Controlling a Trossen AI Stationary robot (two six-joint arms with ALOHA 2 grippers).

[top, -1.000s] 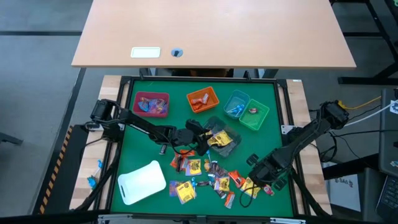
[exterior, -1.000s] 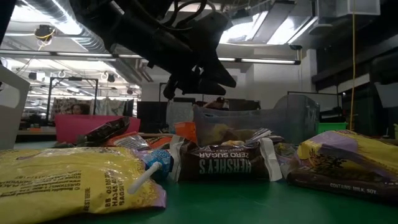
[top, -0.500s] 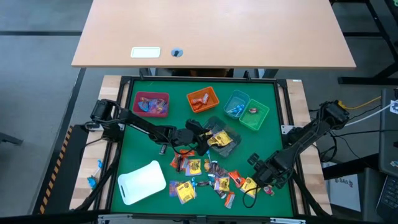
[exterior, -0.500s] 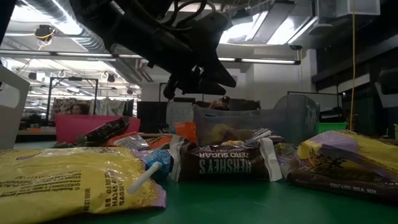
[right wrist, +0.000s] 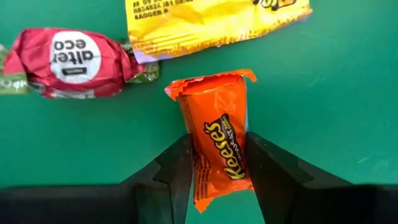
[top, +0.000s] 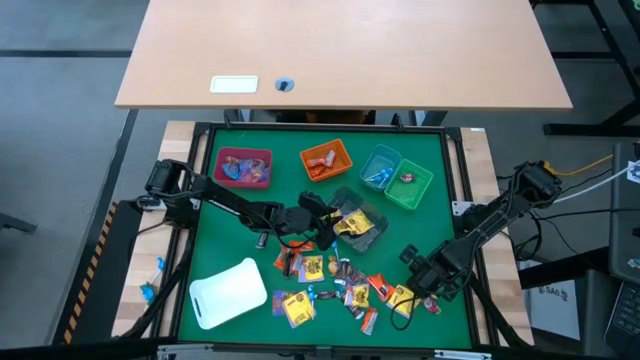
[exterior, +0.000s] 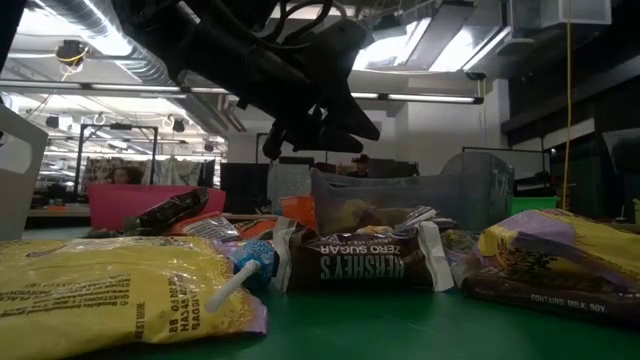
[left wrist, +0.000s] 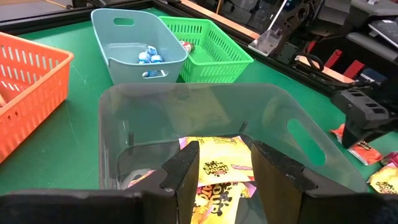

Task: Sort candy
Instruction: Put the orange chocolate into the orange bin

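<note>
Right wrist view shows an orange Reese's packet (right wrist: pixel 216 138) lying flat on the green bench (right wrist: pixel 323 99), its long axis running straight away from the camera and in line with the right pincer (right wrist: pixel 217 163), whose two fingers (right wrist: pixel 177 167) stand on either side of the packet's near half, touching or almost touching its edges; whether they already squeeze it cannot be told. Just beyond it lie a red round-wrapped sweet (right wrist: pixel 71 61) and a yellow packet (right wrist: pixel 211 22), both clear of the fingers. From above, this pincer (top: pixel 418 283) sits at the right end of the scattered candy (top: pixel 335 285) near the front of the bench, so the right arm is plainly the nearer one. The left pincer (left wrist: pixel 222 167), fingers parted and empty, hangs over the grey bin (left wrist: pixel 155 118) that holds a yellow packet (left wrist: pixel 217 163). Orange (top: pixel 327 159), blue (top: pixel 380 166), green (top: pixel 412 184) and pink (top: pixel 243 167) bins line the far side.
</note>
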